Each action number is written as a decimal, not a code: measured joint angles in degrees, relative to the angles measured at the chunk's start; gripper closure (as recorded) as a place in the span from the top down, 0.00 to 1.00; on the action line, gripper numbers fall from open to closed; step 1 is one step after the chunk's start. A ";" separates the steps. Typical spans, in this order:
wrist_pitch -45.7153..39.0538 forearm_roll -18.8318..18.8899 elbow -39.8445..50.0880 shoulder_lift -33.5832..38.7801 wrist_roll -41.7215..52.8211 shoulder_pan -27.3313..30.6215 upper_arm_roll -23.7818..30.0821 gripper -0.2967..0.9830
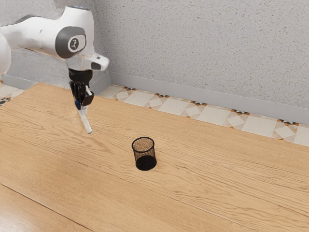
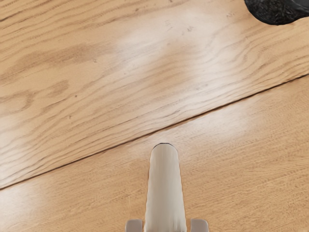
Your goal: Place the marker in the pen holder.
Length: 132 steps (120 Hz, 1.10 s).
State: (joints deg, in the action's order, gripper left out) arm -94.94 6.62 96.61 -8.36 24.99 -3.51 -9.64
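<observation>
Held the pale marker (image 1: 86, 121) gripped in the pincer (image 1: 82, 102), slanting downward above the wooden bench (image 1: 207, 169), apart from the black mesh pen holder (image 1: 145, 162) standing upright on that bench.

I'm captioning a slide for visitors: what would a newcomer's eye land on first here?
Probably the pale marker, hanging aslant from the jaws of the white arm at the exterior view's upper left. Next, the black mesh pen holder, standing upright on the wooden table, apart from the marker.
</observation>
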 joint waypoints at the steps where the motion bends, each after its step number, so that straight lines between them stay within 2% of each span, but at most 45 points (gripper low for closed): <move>1: 0.59 -0.14 -1.01 -0.60 -0.11 -1.22 0.47 0.15; 6: 3.30 -0.90 -5.40 -3.44 -0.61 -6.86 2.06 0.15; 11: 5.57 -1.74 -8.86 -5.83 -1.09 -10.14 2.98 0.15; 28: 10.56 -3.42 -15.89 -9.97 -2.61 -13.28 5.93 0.15; 56: 12.29 -4.08 -20.61 -15.93 -4.88 -13.49 6.73 0.16; 96: 10.25 -2.49 -16.77 -15.09 -7.04 -8.85 6.44 0.16; 132: 7.09 -2.03 -14.28 -15.49 -7.80 -9.78 6.24 0.15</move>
State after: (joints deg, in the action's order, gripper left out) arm -87.85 4.59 82.33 -23.84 17.19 -13.29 -3.40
